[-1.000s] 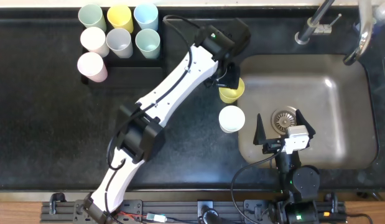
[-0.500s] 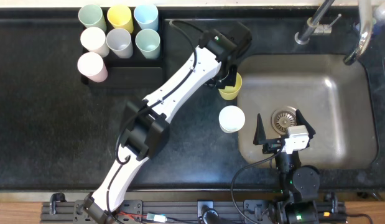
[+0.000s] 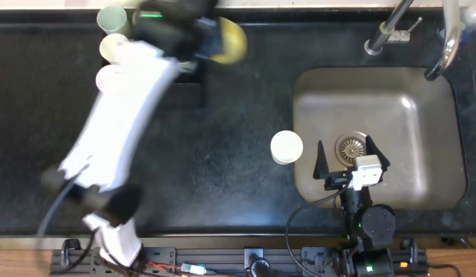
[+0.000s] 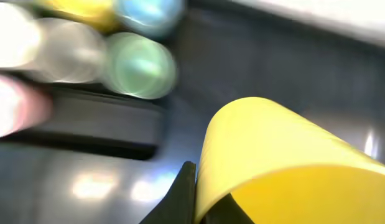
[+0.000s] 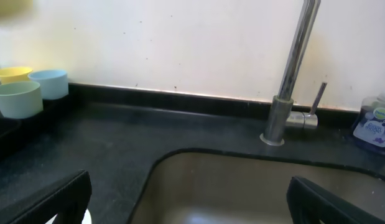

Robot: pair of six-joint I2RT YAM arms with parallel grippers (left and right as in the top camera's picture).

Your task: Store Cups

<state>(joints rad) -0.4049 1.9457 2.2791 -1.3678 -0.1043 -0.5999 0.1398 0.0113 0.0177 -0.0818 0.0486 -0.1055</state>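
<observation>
Top view — yellow cup (image 3: pixel 229 42) now upper-left

Countertop (image 3: pixel 238 185) is black speckled stone-look, fairly glossy, with light patches reflecting off it. Sink (image 3: pixel 422 154) is brushed stainless metal with a dull satin sheen. Faucet (image 5: pixel 296 68) is polished chrome metal, mirror-like. Yellow cup (image 4: pixel 285 162) is smooth plastic with a soft matt-to-satin skin. Green cup (image 4: pixel 141 65) and its pastel neighbours look the same smooth matt plastic, as does the white cup (image 3: pixel 286 146). Tray (image 4: pixel 99 121) is black, matt plastic look. Left arm (image 3: pixel 122 115) has white glossy plastic shells. Right gripper (image 3: pixel 351 151) fingers are matt black plastic. Wall (image 5: pixel 180 43) is off-white, matt, slightly specked. Soap bottle (image 5: pixel 374 127) is translucent blue plastic.
</observation>
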